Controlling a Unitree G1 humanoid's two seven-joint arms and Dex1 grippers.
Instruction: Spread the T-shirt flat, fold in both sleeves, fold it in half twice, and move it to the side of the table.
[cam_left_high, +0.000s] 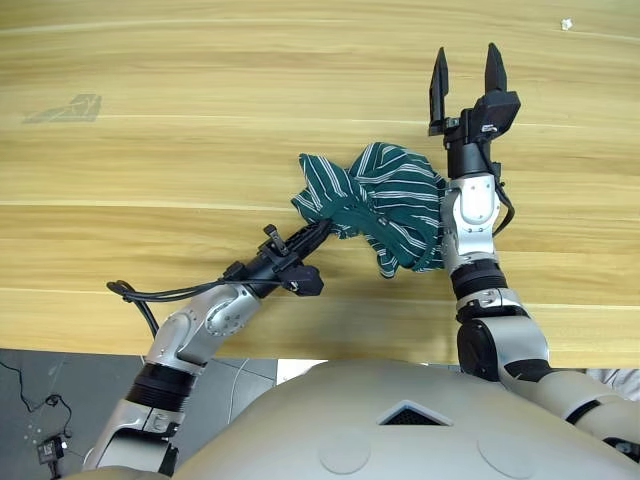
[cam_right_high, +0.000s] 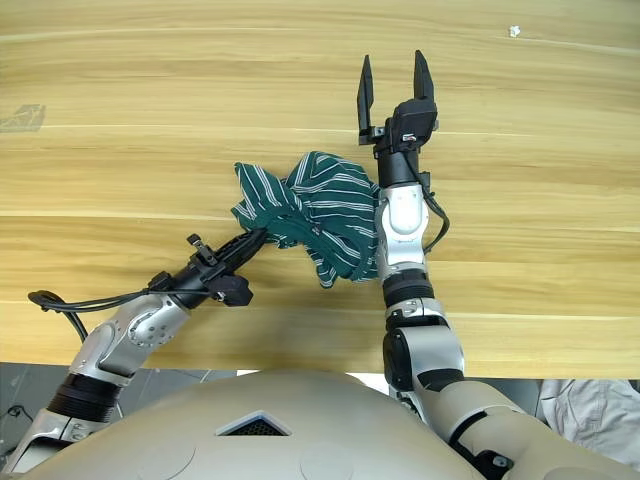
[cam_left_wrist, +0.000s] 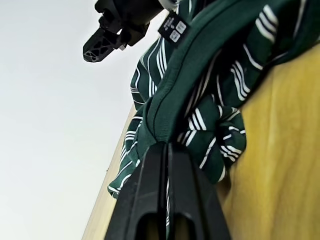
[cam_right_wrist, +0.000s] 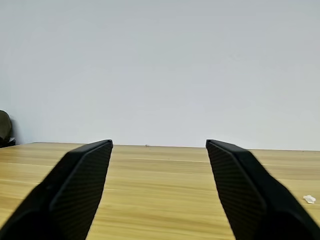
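Green striped cloth, the T-shirt (cam_left_high: 385, 195), lies bunched mid-frame on the table (cam_left_high: 180, 150). The left gripper (cam_left_high: 320, 226) is pinched tight on its lower-left edge; the right gripper (cam_left_high: 467, 62), upper right, gapes wide and empty (aimed past the cloth). Spreading seems the step in hand; next, the right should take the opposite edge.

You are pinching the bunched striped T-shirt (cam_right_high: 325, 210) at its left edge with your left gripper (cam_right_high: 262, 236); your right gripper (cam_right_high: 392, 75), spread wide, is pointing away just beyond the T-shirt's right side.
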